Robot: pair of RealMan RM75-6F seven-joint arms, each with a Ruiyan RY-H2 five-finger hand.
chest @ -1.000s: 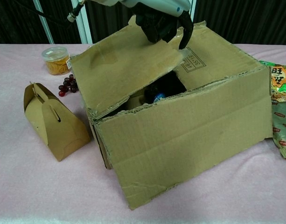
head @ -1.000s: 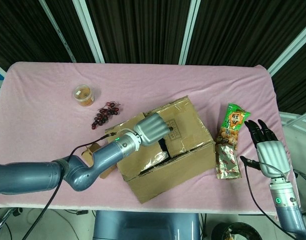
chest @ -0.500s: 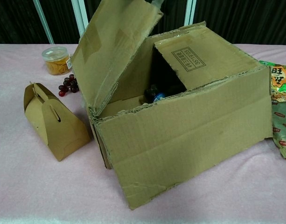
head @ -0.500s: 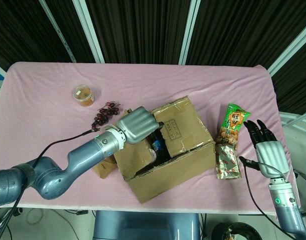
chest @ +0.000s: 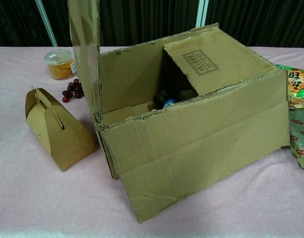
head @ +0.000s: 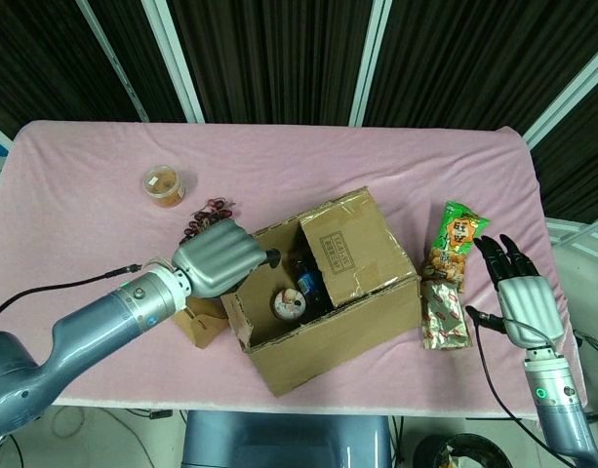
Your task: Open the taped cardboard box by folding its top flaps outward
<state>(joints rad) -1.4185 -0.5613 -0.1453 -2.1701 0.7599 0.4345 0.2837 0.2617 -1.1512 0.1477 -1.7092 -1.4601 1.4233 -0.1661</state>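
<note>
the box sits near the middle of the pink table, slightly toward the front edge. its left flap stands upright in the chest view, while the right flap lies over the right half of the opening, printed label up. through the gap a bottle and a round lidded cup show inside.

the left hand is at the box's left edge, back toward the head camera, fingers curled over the top of the raised flap (whether it truly grips the flap or only presses it i cannot tell, since the fingertips are hidden). the right hand rests off to the right of the table, fingers extended and apart, holding nothing.

left of the box stands a small kraft carrier, just beside it. behind that lie grapes and a jar. two snack packs lie between the box and the right hand.
</note>
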